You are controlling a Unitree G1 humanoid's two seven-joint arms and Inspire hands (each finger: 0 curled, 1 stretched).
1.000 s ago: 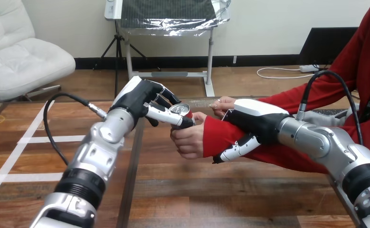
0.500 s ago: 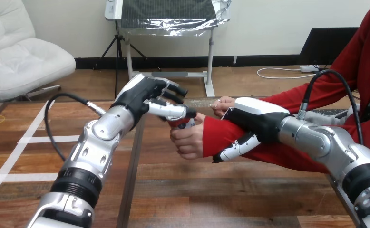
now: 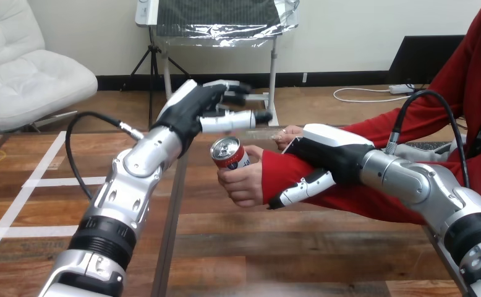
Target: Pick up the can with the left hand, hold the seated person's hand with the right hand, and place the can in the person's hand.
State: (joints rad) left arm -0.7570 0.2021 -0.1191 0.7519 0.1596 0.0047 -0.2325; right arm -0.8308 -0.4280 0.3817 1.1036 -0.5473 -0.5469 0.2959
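A red can (image 3: 229, 153) with a silver top stands upright in the person's hand (image 3: 241, 184), whose fingers wrap round its lower part just above the middle of the table. My left hand (image 3: 198, 109) hovers above and a little behind the can, open, its fingers straight and pointing right, apart from the can. My right hand (image 3: 327, 153) lies over the person's red-sleeved wrist, with its fingers (image 3: 300, 191) curled down round the sleeve. The person's other hand (image 3: 289, 135) rests just behind my right hand.
The wooden table (image 3: 287, 247) stretches out in front of both arms. White tape lines (image 3: 40, 182) mark its left part. The person's red-sleeved arm crosses the right side from the edge toward the middle.
My left hand has let go of the can, opened, and risen up and back. The can now stays in the person's hand. My right hand has kept its hold on the wrist.
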